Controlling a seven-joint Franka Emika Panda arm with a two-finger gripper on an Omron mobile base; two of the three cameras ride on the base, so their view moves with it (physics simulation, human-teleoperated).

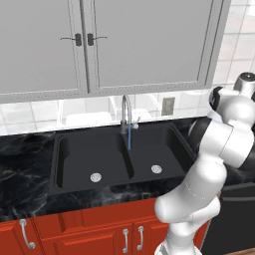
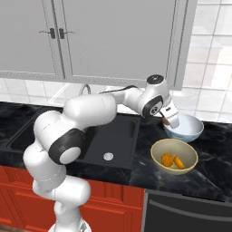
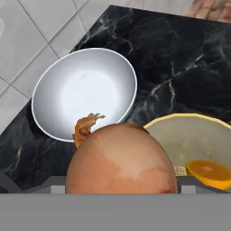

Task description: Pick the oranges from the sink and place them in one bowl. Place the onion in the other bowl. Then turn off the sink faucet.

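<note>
My gripper (image 2: 171, 121) hangs over the near-left rim of the pale blue-white bowl (image 2: 191, 130), shut on the reddish-brown onion (image 3: 121, 163). In the hand view the onion sits close below the camera, and the blue-white bowl (image 3: 85, 90) lies empty beyond it. The yellow-tan bowl (image 2: 174, 144) stands just in front on the counter with two oranges (image 2: 168, 159) inside; one orange (image 3: 210, 173) shows in the hand view. The black sink (image 1: 74, 159) holds no fruit. A thin stream of water (image 1: 130, 138) runs from the silver faucet (image 1: 125, 110).
Grey wall cabinets (image 1: 144, 45) hang low over the sink. A black marble counter (image 2: 213, 158) carries both bowls right of the sink. Red cabinet doors (image 1: 99, 234) and a dark appliance front (image 2: 190, 213) lie below. My arm stretches across the right basin.
</note>
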